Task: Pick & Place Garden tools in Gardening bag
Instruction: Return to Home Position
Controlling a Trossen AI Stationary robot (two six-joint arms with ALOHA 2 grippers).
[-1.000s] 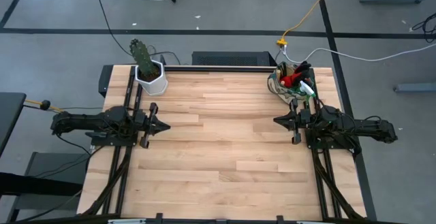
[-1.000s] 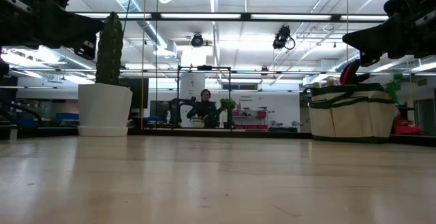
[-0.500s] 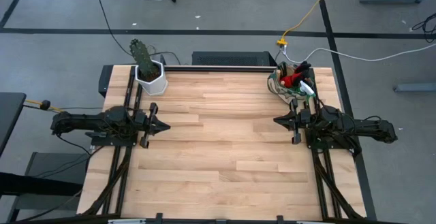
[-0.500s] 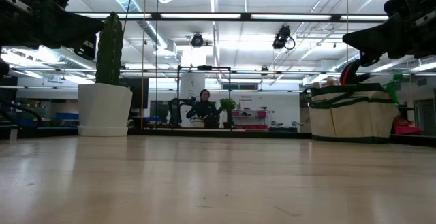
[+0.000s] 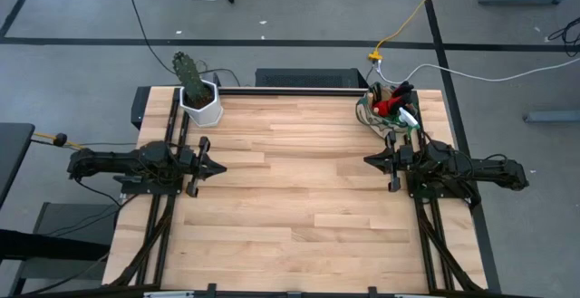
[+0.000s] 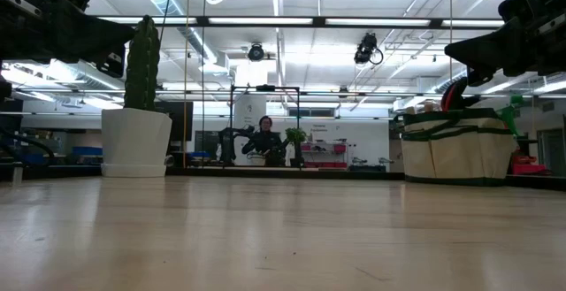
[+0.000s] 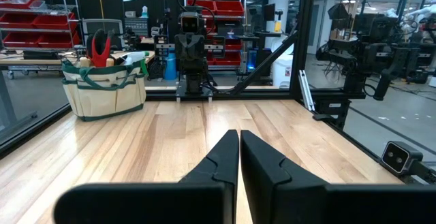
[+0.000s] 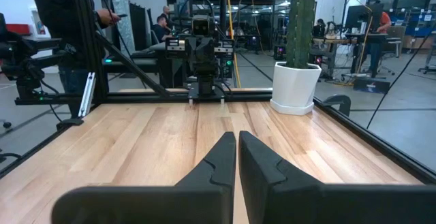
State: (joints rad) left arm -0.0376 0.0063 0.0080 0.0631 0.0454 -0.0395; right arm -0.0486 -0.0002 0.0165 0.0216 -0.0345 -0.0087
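The beige gardening bag [image 5: 388, 110] with dark green trim stands on its base at the table's far right corner, also in the low view [image 6: 456, 145] and the left wrist view [image 7: 104, 88]. Garden tools stick out of its top: red gloves [image 5: 388, 106], dark handles [image 7: 100, 47], a green sprayer [image 6: 511, 112]. My left gripper [image 5: 223, 166] is shut at the table's left edge, level, pointing toward the right. My right gripper [image 5: 367, 160] is shut at the right edge, just in front of the bag, pointing toward the left.
A white hexagonal pot with a green cactus [image 5: 199, 99] stands at the far left corner. The wooden tabletop [image 5: 299, 189] lies bare between the two arms. A person [image 6: 263, 141] sits in the room beyond the far edge.
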